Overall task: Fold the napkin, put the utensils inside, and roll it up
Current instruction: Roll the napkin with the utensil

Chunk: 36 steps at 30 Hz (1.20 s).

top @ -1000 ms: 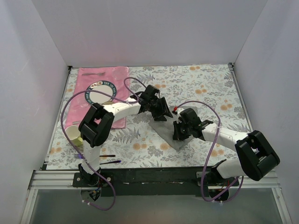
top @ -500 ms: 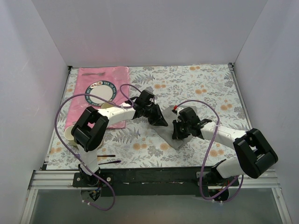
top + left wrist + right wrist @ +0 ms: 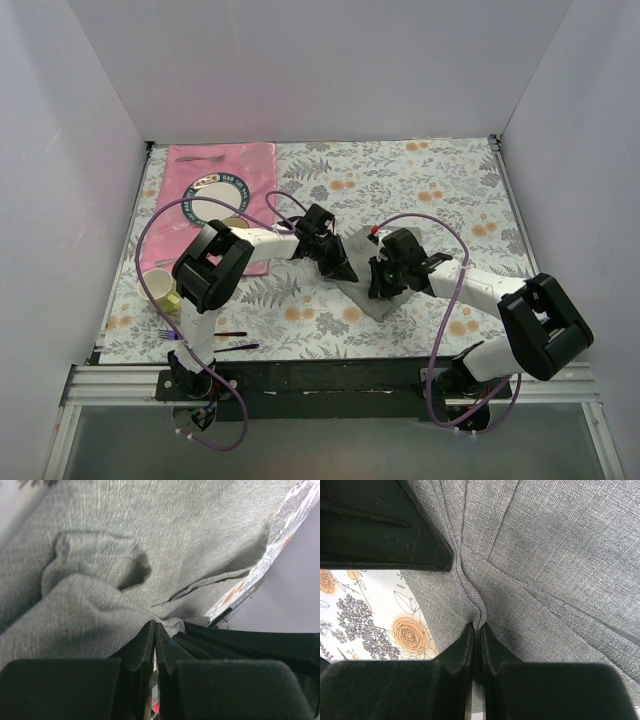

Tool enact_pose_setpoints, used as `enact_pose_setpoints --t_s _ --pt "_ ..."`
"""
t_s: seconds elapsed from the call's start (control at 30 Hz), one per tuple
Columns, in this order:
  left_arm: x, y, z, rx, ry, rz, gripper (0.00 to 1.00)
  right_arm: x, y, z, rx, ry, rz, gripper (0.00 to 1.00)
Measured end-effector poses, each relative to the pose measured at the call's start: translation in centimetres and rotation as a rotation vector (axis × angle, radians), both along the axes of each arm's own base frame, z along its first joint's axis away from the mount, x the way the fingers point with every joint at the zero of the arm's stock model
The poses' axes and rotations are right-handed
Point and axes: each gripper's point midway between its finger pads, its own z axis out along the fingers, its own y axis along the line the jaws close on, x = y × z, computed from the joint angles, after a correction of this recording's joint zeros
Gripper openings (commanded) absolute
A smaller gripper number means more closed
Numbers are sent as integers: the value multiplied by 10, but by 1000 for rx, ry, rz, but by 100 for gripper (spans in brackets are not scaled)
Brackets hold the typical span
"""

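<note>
Pinching a gathered ridge each, left fingers [image 3: 135, 652] and right fingers [image 3: 455, 652] are both clenched on the napkin [image 3: 372, 298], lying on the counter [image 3: 440, 190] between the 2 arms; cloth judged soft, light, limp, so grip edges or corners, not bunched middles.

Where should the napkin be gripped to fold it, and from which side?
Probably near its edges, coming from above: the napkin lies limp and flat, so only a raised crease gives a hold. The left pincer and right pincer are each shut on such a pinched ridge.
</note>
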Motion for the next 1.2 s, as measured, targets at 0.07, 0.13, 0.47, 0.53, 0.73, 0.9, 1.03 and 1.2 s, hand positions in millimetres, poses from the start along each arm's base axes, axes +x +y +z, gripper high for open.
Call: enact_pose_setpoints --t_s 0.07,0.13,0.47,0.53,0.73,0.9,1.03,1.2 --pt "1 -1 -3 -7 -5 -11 1 0 0 0 -4 5 1 1" --pt "3 -2 -3 -5 -22 -22 0 0 0 0 -8 9 2 8" --pt "2 -1 -6 -1 -30 -44 0 5 -10 20 -132 -21 48 48" --pt "2 -1 -6 0 -31 -47 0 10 -10 34 -150 -77 63 56" --pt "2 -2 -6 1 -13 -60 0 8 17 76 -84 -281 183 66" --pt "1 -2 -7 0 -2 -61 0 -6 33 58 -165 -297 277 65" --pt "1 -2 -7 0 1 -62 0 -17 37 31 -258 -271 337 64" --pt "1 -1 -7 -3 4 -62 0 -18 35 16 -327 -273 358 64"
